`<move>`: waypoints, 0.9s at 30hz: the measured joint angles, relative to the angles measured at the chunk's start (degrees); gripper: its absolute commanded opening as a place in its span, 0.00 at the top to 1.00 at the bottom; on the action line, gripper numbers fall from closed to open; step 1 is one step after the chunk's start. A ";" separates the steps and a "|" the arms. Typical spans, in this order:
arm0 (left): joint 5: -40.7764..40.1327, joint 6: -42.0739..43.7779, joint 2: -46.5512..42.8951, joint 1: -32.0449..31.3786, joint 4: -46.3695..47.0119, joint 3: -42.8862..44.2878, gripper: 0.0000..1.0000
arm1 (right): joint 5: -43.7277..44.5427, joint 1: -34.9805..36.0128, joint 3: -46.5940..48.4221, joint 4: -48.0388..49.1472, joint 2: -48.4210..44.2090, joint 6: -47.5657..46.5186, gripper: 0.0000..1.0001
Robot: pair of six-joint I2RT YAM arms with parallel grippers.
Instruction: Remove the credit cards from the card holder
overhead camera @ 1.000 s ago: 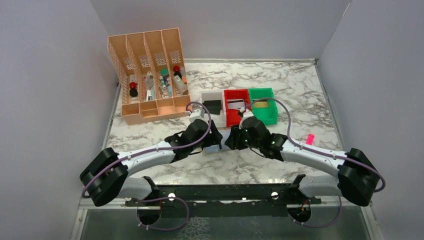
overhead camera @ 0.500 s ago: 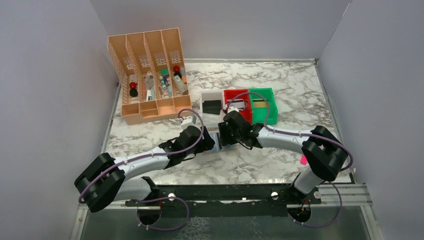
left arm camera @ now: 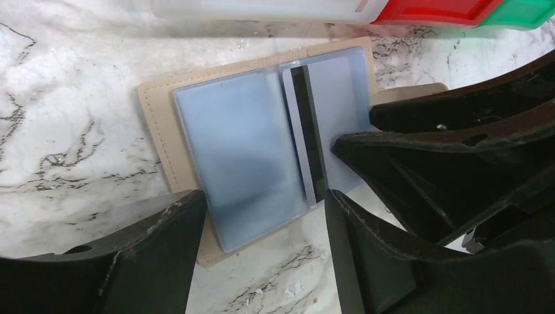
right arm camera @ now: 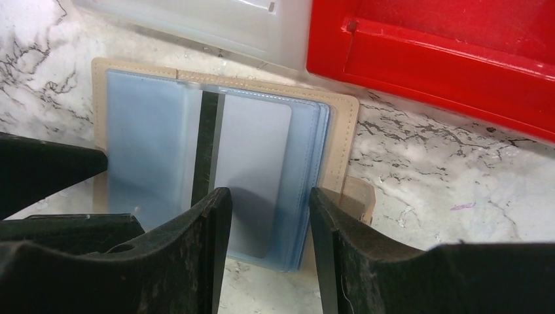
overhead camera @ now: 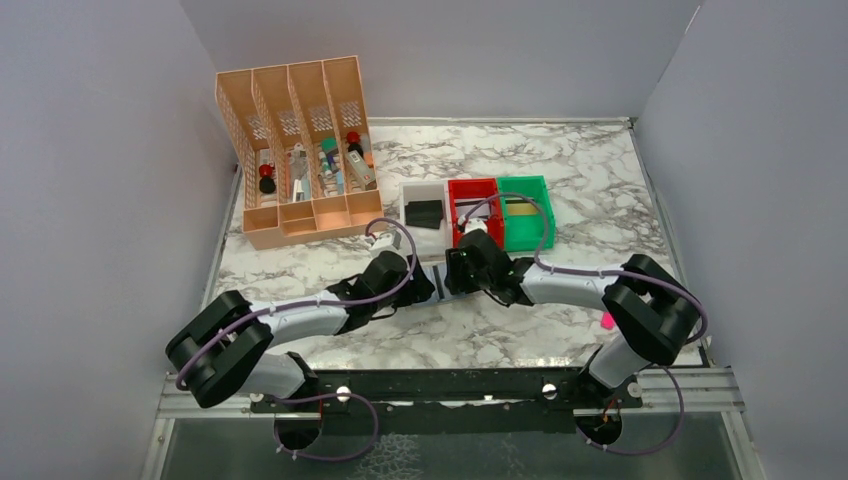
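Card holder point(left arm camera: 242, 157) lies open, flat on marble table point(overhead camera: 600, 200), just near of white bin point(right arm camera: 216, 19) and red bin point(right arm camera: 445, 59). Grey card point(left arm camera: 340, 91) with black stripe sits in its right pocket. Left gripper point(left arm camera: 262, 203) low over holder's near edge, fingers spread, gripping nothing. Right gripper point(right arm camera: 269, 196) over card, fingers apart too; contact with card unclear.
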 measured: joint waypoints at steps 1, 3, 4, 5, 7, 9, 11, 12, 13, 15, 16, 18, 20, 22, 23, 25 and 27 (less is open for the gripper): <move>0.00 -0.13 0.26 0.02 0.17 0.13 0.34 | -0.15 -0.09 -0.44 0.61 -0.20 0.20 0.49; -0.02 -0.46 0.37 0.11 0.55 0.02 0.36 | -0.57 -0.22 -1.20 1.66 -0.59 0.42 0.49; 0.00 -0.59 0.42 0.20 1.05 -0.22 0.38 | -0.81 -0.28 -1.68 2.29 -0.83 0.55 0.49; 0.15 -0.79 0.44 0.22 1.75 -0.57 0.39 | -1.11 -0.35 -2.14 2.86 -1.07 0.63 0.49; 0.48 -0.92 0.59 0.26 3.21 -1.18 0.43 | -1.77 -0.55 -2.95 3.93 -1.42 0.83 0.49; 1.66 -0.94 1.40 0.37 4.94 -1.33 0.52 | -2.27 -0.59 -3.45 4.72 -1.64 1.09 0.50; 3.21 -0.92 2.62 0.35 6.45 -1.27 0.61 | -3.67 -0.55 -3.91 5.42 -1.79 1.68 0.51; 3.96 -0.90 3.21 0.33 6.93 -1.27 0.64 | -4.46 -0.52 -4.07 5.70 -1.84 1.90 0.51; 4.57 -0.94 3.74 0.33 7.23 -1.27 0.66 | -4.92 -0.52 -4.20 5.97 -1.86 2.08 0.51; 5.31 -1.27 4.07 0.33 7.52 -1.27 0.69 | -5.09 -0.57 -4.48 6.25 -2.08 2.34 0.51; 5.44 -1.46 4.00 0.31 7.72 -1.29 0.70 | -5.55 -0.55 -4.70 6.34 -2.27 2.67 0.51; 5.53 -1.88 3.67 0.31 8.15 -1.62 0.71 | -6.73 -0.50 -5.29 6.36 -2.86 3.23 0.51; 5.55 -2.36 2.36 0.31 8.31 -2.82 0.71 | -8.09 -0.46 -5.97 6.32 -3.58 3.74 0.51; 5.53 -2.64 0.90 0.31 7.78 -3.78 0.71 | -10.10 -0.37 -7.13 6.38 -4.59 4.33 0.51; 5.53 -2.80 -0.04 0.31 6.99 -4.20 0.71 | -10.86 -0.33 -7.65 6.49 -5.05 4.66 0.51; 5.51 -2.91 -1.86 0.28 5.22 -4.63 0.71 | -12.48 -0.13 -9.07 6.75 -6.32 5.16 0.51; 5.46 -3.02 -4.11 0.00 3.02 -5.05 0.66 | -13.35 0.00 -10.12 6.45 -7.56 5.75 0.50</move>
